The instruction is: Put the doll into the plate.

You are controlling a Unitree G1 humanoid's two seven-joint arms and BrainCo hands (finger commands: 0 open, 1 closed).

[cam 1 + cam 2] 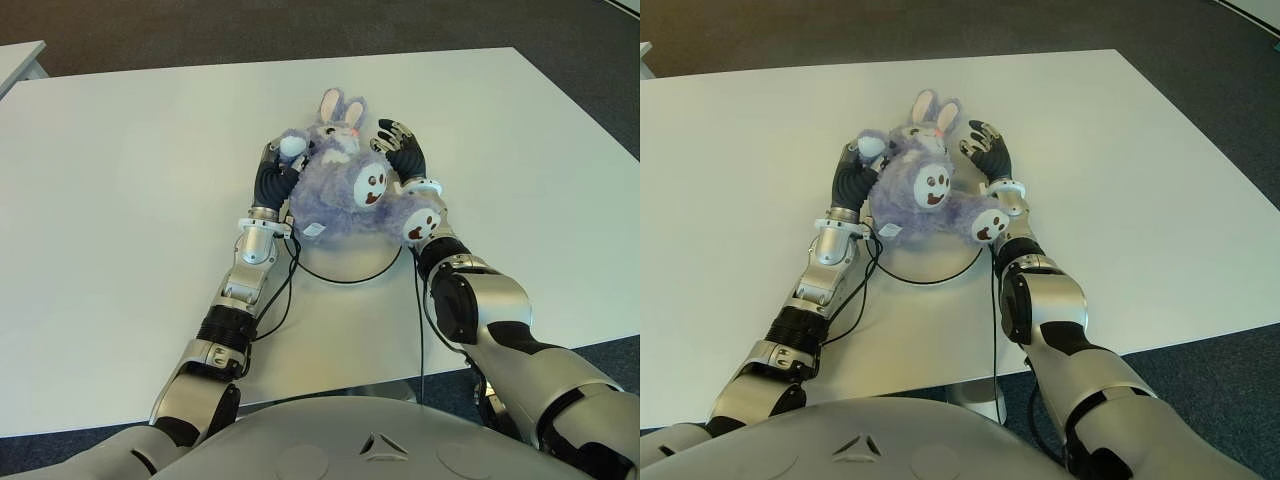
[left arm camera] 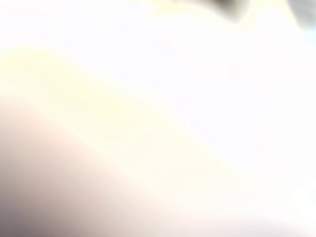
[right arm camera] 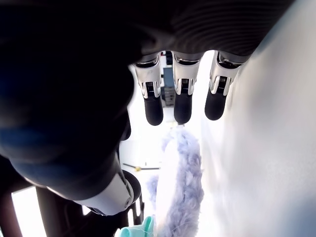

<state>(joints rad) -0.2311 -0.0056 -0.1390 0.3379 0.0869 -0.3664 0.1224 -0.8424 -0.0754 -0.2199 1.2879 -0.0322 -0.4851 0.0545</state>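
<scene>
Both forearms reach out from the robot's torso over the white surface (image 1: pixel 120 180) in the eye views. Between them a purple plush rabbit doll (image 1: pixel 345 185) lies over a white plate (image 1: pixel 345 262), whose near rim shows under it. At the doll's left flank sits the left hand (image 1: pixel 275 175); the right hand (image 1: pixel 405 150) flanks its right, fingers extended. Left wrist view: washed out, so that hand's grip cannot be told. Right wrist view: three straight fingers (image 3: pixel 182 101), holding nothing, above purple fur.

Eye views bright, even, sharp; left wrist view blown-out white blur; right wrist view backlit, foreground dark.
</scene>
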